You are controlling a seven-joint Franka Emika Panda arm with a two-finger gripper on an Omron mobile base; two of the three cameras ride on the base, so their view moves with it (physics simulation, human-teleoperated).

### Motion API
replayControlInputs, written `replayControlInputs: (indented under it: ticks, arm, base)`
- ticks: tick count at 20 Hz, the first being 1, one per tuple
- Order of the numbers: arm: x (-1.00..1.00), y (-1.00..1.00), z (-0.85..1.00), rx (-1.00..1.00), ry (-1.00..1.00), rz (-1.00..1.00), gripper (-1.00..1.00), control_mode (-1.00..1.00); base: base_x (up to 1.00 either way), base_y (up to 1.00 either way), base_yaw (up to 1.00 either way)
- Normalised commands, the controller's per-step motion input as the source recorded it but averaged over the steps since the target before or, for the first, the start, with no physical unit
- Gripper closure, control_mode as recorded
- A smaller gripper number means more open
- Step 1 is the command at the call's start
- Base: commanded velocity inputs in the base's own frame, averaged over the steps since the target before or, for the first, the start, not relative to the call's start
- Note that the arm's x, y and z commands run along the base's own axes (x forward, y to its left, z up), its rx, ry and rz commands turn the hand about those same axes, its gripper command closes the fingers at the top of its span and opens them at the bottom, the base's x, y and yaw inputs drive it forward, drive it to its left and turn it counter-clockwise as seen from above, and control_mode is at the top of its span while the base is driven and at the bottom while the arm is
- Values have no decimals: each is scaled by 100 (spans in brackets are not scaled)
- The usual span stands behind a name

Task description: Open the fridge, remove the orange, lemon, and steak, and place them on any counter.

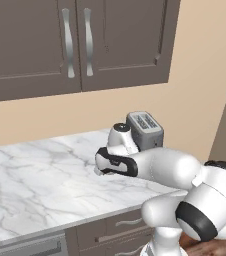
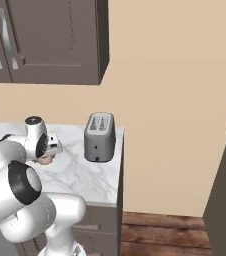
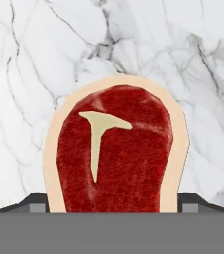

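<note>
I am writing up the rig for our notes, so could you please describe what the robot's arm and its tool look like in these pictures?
The arm is built of glossy white, rounded, bulbous segments with black bands at the joints and a round dark cap on one joint end. No cables or lettering can be made out. The tool shows in the hand view as two small dark grey finger tips with lighter grey square pads.

No readable text, label, brand, number or sign was found in any view. The toaster [image 2: 99, 136], seen at the centre of the right base view, and the cabinet doors [image 1: 75, 42], in the upper left of the left base view, were shown unmarked. The steak [image 3: 115, 151] and the counter [image 3: 29, 74] were likewise shown without lettering.
</note>
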Motion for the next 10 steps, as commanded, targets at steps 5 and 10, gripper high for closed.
replayControlInputs:
  ticks: [5, 10]
  arm:
    - [11, 0, -23, 0, 1, 0, 100, -100]
    - [6, 0, 0, 0, 0, 0, 100, -100]
  base:
    - [0, 0, 0]
    - [0, 0, 0]
